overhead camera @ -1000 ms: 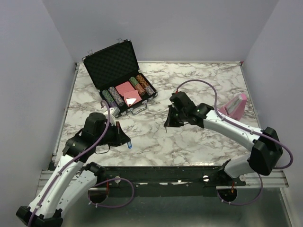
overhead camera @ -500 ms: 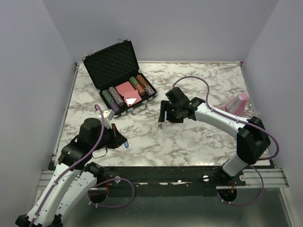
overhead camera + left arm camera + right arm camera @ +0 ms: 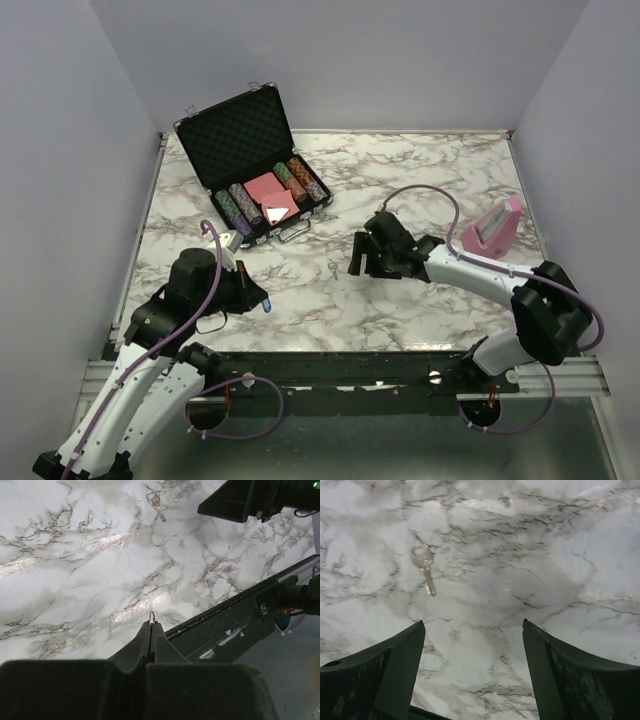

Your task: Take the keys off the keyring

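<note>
My right gripper (image 3: 472,625) was shut a second ago; its fingers now stand wide apart, and the arm has drawn back a little toward the near side of the worktop (image 3: 420,170). My left arm has barely shifted.

One key (image 3: 423,561) lies flat on the marble just ahead of my right gripper, nearer its left finger, with nothing touching it. It is small and silvery, with a rounded head pierced by a hole and a short, slim blade that looks slightly yellowish. It is much smaller than either finger beside it. From the left wrist camera the same key (image 3: 156,504) shows far up the worktop, close to the dark bulk of my right gripper.

My left gripper (image 3: 151,630) is pressed together on the keyring (image 3: 152,616). A thin loop of wire pokes out past the fingertips, with a sliver of blue where it enters them. From above, a bright blue piece (image 3: 268,308) shows at that gripper's tip, near the front edge of the worktop. I cannot tell whether more keys hang from the ring.

The two grippers are well apart. An open black case (image 3: 240,135) of poker chips sits at the back left.
</note>
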Motion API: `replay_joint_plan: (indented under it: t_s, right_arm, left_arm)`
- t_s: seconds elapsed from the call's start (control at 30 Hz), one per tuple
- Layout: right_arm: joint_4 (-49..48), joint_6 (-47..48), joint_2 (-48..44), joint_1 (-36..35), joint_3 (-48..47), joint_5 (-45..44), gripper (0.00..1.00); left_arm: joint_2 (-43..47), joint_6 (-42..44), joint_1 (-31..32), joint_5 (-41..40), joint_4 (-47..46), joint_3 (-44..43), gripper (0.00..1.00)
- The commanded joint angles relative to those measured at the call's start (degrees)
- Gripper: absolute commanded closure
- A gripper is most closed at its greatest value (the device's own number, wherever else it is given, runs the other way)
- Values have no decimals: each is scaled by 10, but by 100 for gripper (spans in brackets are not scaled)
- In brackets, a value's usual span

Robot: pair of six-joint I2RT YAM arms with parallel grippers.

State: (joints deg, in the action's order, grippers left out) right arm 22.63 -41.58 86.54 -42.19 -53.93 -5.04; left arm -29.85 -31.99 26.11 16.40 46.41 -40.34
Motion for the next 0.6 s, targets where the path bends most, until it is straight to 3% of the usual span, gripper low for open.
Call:
replay_joint_plan:
  t_s: [0.0, 0.33, 0.57]
  right_arm:
    - [-127, -12, -42, 0, 96, -95, 14]
    - [-307, 17, -122, 0, 260, -121, 20]
    - [-372, 20, -212, -1, 345, -114, 22]
  left_arm:
    - [4, -1, 1, -29, 2, 6, 100]
    - [-16, -4, 2, -61, -18, 11, 100]
    - [-84, 32, 2, -103, -51, -8, 100]
